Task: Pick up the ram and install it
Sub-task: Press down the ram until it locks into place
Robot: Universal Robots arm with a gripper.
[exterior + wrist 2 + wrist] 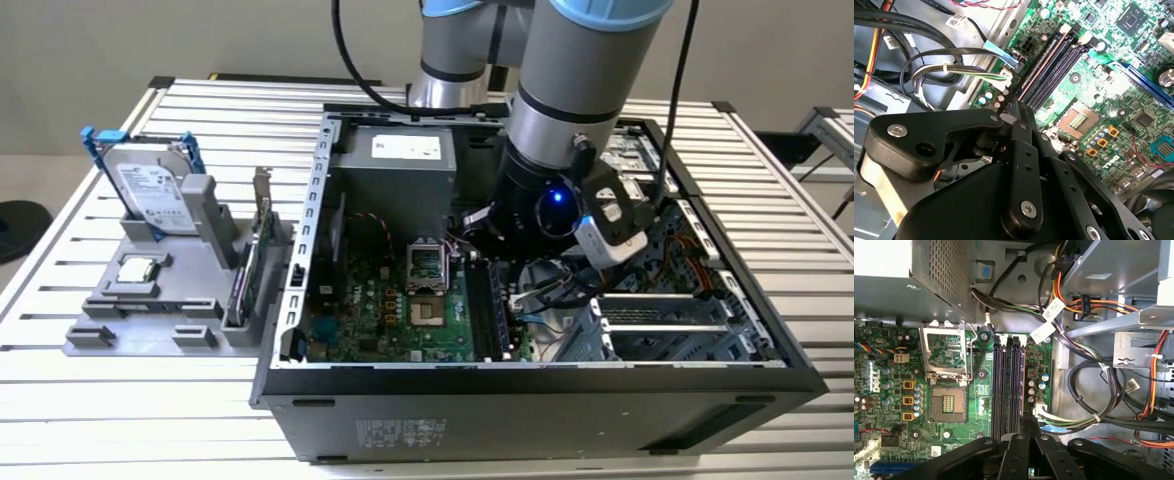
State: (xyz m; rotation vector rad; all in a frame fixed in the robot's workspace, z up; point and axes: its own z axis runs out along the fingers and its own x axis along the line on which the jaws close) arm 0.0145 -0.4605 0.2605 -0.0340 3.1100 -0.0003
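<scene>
One arm (574,90) reaches down into an open computer case (534,410) that lies on a slatted metal table (80,420). Its gripper (1023,434) sits low over the green motherboard (380,315), at the memory slots (1000,385). In both wrist views the black fingers (1026,150) are drawn almost together, leaving only a thin gap between the tips. In that gap they hold no board. In the exterior view the ram (489,305) stands on its long edge in line with the slots. It lies just beside the open CPU socket (948,405), on the exterior view's right of it. Whether it is fully seated in a slot cannot be told. The grey power supply box (400,160) fills the far end of the case. Bundles of black, orange and yellow cables (1094,395) loop through the bay beside the slots. Outside the case, to the exterior view's left, a grey fixture tray (134,335) rests on the table. A hard drive (147,190) stands upright in it, a small square CPU chip (138,268) lies flat, and an expansion card (263,225) with a metal bracket stands on edge near the case wall.
</scene>
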